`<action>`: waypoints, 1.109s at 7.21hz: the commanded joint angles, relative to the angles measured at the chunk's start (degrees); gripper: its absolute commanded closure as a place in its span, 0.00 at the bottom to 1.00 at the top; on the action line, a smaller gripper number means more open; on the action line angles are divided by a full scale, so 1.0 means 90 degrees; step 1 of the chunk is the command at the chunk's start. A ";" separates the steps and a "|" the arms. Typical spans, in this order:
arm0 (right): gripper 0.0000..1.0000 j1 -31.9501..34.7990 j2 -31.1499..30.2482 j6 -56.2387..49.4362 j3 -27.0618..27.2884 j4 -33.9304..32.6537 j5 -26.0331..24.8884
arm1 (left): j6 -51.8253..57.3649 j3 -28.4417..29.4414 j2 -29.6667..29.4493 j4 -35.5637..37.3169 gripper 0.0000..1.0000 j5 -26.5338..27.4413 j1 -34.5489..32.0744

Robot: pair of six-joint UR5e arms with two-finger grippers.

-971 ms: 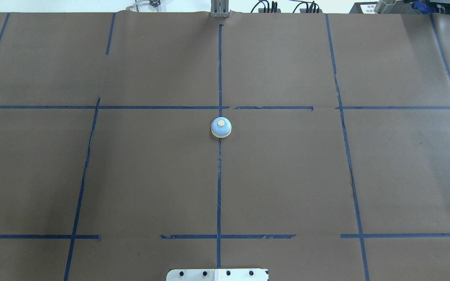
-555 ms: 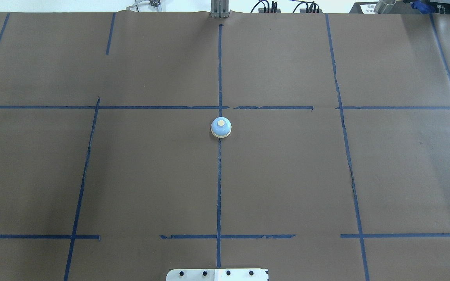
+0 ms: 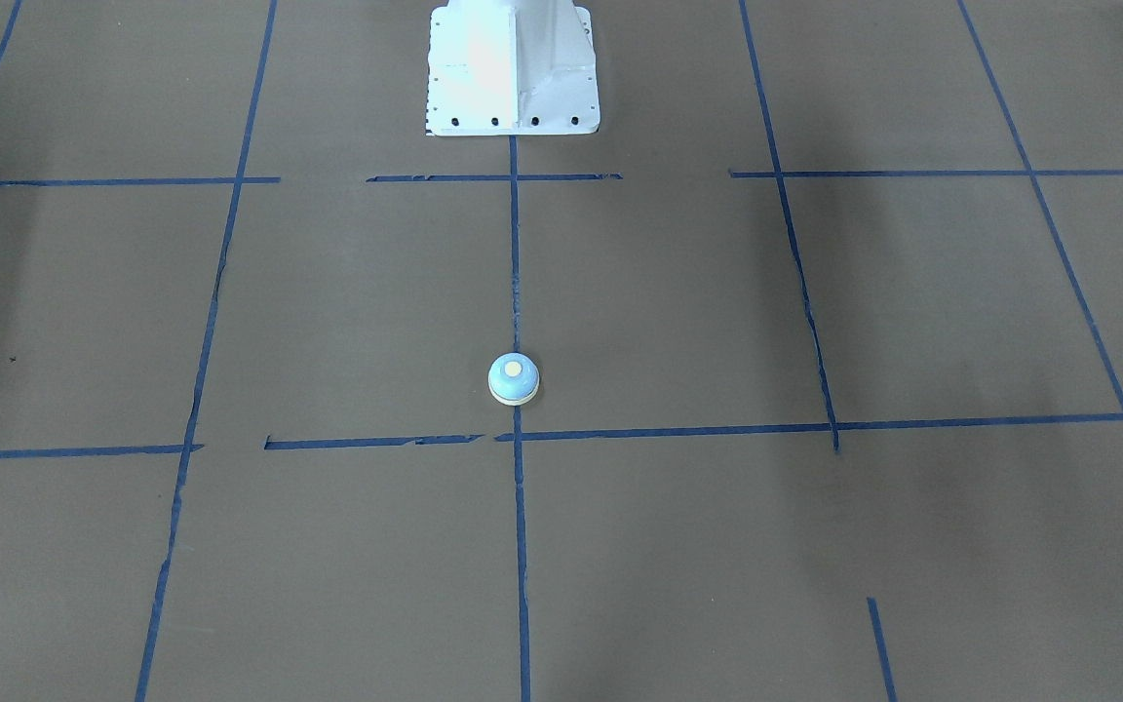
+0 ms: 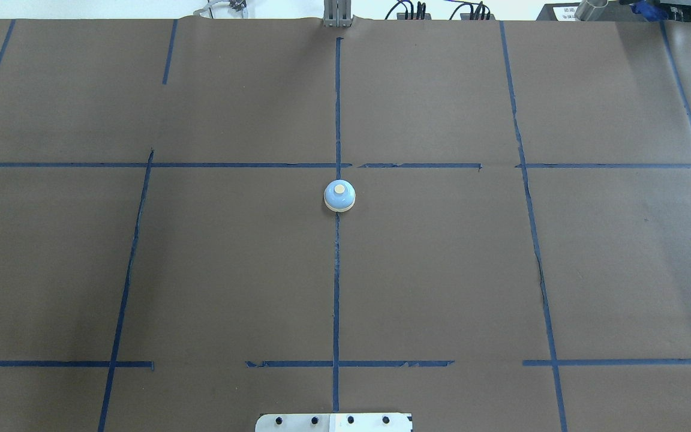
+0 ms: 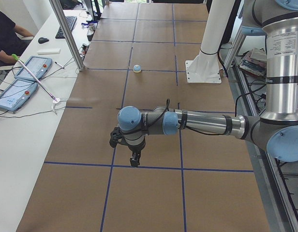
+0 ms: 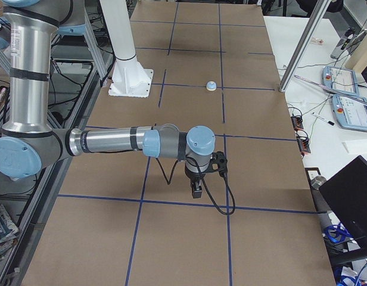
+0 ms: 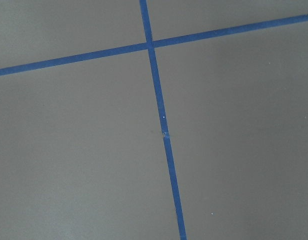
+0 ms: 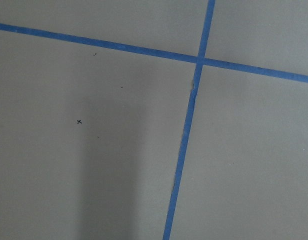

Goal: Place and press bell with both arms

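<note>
The light-blue bell (image 4: 339,196) with a cream base and button stands upright on the centre tape line, alone. It also shows in the front-facing view (image 3: 514,379), the left view (image 5: 137,68) and the right view (image 6: 211,86). The left gripper (image 5: 134,160) shows only in the exterior left view, hanging over the brown mat far from the bell; I cannot tell if it is open or shut. The right gripper (image 6: 196,190) shows only in the exterior right view, likewise far from the bell; I cannot tell its state. Both wrist views show only mat and tape.
The brown mat (image 4: 441,270) carries a grid of blue tape lines. The white pedestal base (image 3: 513,68) stands at the robot's side. An operator and tablets (image 5: 23,77) are at a side table beyond the far edge. A metal post (image 5: 67,34) stands there.
</note>
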 commanded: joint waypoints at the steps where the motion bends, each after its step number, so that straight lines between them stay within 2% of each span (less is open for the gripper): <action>1: 0.00 0.0009 -0.0081 -0.0001 0.0216 -0.0009 0.0012 | -0.0051 -0.0073 0.0033 -0.0010 0.00 -0.0020 -0.0021; 8: 0.00 0.0000 -0.0052 0.0057 0.0208 -0.0009 -0.0027 | 0.0018 -0.0083 -0.0016 -0.0029 0.00 -0.0039 -0.0090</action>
